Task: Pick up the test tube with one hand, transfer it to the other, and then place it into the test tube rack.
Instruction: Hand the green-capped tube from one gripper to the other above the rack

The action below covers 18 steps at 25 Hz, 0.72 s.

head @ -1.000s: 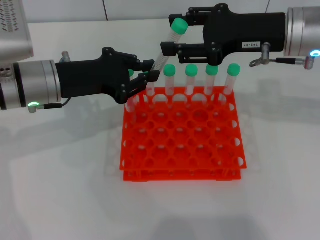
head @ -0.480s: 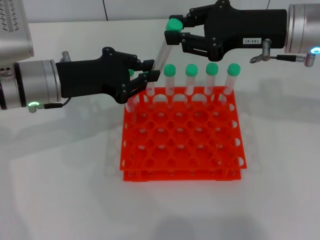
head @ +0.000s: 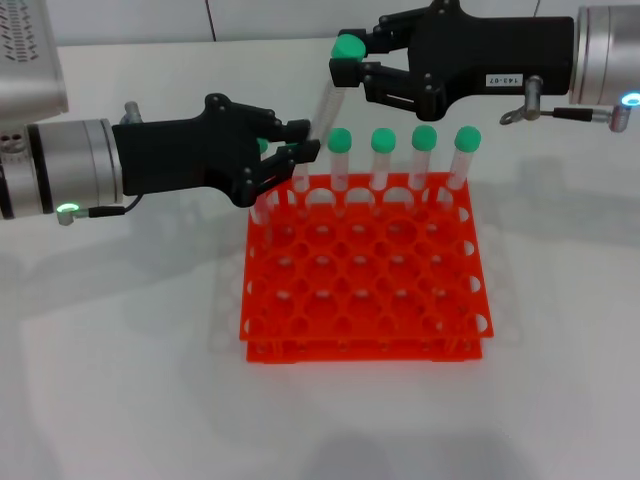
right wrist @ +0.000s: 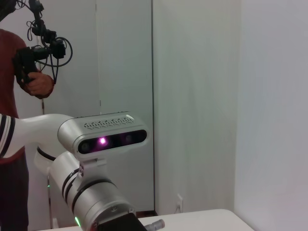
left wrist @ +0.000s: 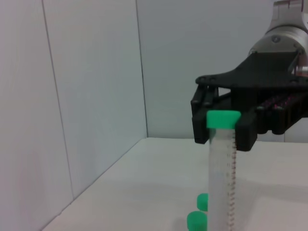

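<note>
head view: the tube (head: pixel 322 112) hangs in the air over the back-left corner of the rack (head: pixel 365 270), held at both ends. the left gripper (head: pixel 297 142) pinches its lower part; the right gripper (head: pixel 350 60), the labelled one, has its jaws pressed on the green cap. the long axis runs steeply upward, cap high and tipped toward the right arm, bottom toward the rack. six capped tubes stand in the back row.

left wrist view: the tube rises near upright, cap against the right gripper's jaws, seemingly gripped.

right wrist view: no tube visible.
</note>
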{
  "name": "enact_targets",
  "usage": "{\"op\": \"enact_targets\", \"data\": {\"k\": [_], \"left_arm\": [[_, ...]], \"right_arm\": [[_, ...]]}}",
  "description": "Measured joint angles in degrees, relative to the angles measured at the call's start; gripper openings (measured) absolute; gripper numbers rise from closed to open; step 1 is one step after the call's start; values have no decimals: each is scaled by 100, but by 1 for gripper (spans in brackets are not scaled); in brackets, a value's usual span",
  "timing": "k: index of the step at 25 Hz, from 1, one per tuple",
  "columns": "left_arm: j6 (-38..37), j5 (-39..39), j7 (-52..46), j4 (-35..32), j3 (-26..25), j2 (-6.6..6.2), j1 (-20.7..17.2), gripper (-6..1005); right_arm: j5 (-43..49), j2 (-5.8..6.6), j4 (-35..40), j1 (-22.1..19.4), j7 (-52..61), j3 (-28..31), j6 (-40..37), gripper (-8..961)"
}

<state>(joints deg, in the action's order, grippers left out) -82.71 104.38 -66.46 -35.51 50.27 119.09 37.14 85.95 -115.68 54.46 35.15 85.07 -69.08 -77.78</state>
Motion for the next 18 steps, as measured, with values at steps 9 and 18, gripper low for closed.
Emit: {"op": "enact_targets", "data": {"k": [9, 18], "left_arm": [[0, -27, -24, 9, 184, 0, -15, 106], [0, -48, -34, 9, 242, 0, -14, 60]], "right_arm": [[0, -7, 23, 41, 21, -11, -12, 260], [-69, -7, 36, 53, 32, -86, -5, 261]]}}
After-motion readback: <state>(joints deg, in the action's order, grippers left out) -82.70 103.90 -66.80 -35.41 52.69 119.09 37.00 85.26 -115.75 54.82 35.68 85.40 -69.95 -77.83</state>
